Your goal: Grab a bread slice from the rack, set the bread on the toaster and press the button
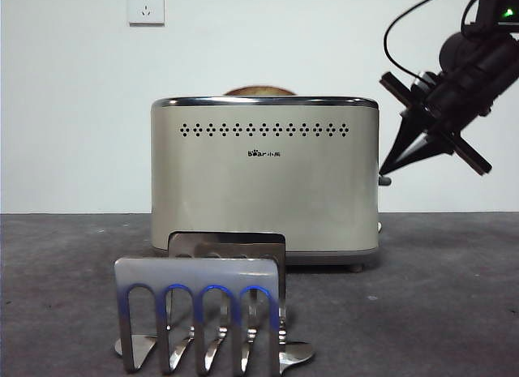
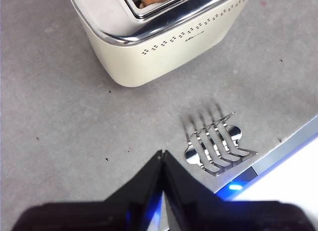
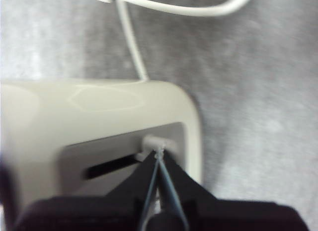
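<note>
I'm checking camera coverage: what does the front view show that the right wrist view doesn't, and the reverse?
Only the front view shows the rack, the bread peeking above the toaster's slot, and the vent holes. Only the right wrist view shows the white cable behind the toaster and the lever's slot. Both show the toaster and the right end effector at the button.
</note>
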You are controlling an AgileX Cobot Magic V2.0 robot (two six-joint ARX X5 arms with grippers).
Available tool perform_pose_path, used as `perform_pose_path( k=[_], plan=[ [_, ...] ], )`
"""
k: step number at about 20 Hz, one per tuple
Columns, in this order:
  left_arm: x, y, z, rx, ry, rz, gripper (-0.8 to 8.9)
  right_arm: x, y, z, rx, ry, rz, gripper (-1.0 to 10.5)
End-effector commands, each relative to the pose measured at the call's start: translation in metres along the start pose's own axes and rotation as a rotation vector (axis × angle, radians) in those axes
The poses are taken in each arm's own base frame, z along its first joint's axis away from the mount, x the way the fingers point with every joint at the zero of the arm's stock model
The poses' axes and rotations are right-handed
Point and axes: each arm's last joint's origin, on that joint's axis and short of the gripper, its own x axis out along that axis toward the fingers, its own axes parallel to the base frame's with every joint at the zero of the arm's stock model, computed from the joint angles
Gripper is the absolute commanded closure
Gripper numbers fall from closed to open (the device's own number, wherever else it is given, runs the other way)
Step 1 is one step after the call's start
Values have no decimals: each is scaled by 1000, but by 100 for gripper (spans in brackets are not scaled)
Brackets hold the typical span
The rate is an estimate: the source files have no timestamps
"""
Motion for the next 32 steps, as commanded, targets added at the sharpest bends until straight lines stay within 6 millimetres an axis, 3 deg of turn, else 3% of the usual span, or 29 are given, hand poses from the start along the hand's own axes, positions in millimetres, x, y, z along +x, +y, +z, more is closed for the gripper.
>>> perform_pose_path(
  k=[1, 6, 10, 13, 17, 21, 25, 32],
  plan=[
    [0, 0, -1, -4, -1, 4, 822, -8, 13, 0, -39, -12, 2, 954],
    [1, 0, -1, -4, 0, 4, 822, -34, 37, -1, -95, -55, -10, 954],
    [1, 1, -1, -4, -2, 16, 822, -72, 64, -15, -168, -151, -123, 954],
    [0, 2, 0, -4, -10, 60, 821, -106, 92, -37, -255, -212, -146, 954],
    [0, 2, 0, -4, -9, 48, 817, -157, 129, -81, -343, -310, -177, 949],
    [1, 2, 0, -4, -8, 48, 816, -200, 148, -125, -376, -365, -168, 948],
    [1, 2, 0, -4, -8, 48, 816, -216, 153, -141, -391, -428, -205, 948],
    [2, 6, 1, -25, -6, 64, 816, -212, 147, -134, -355, -461, -343, 948]
  ],
)
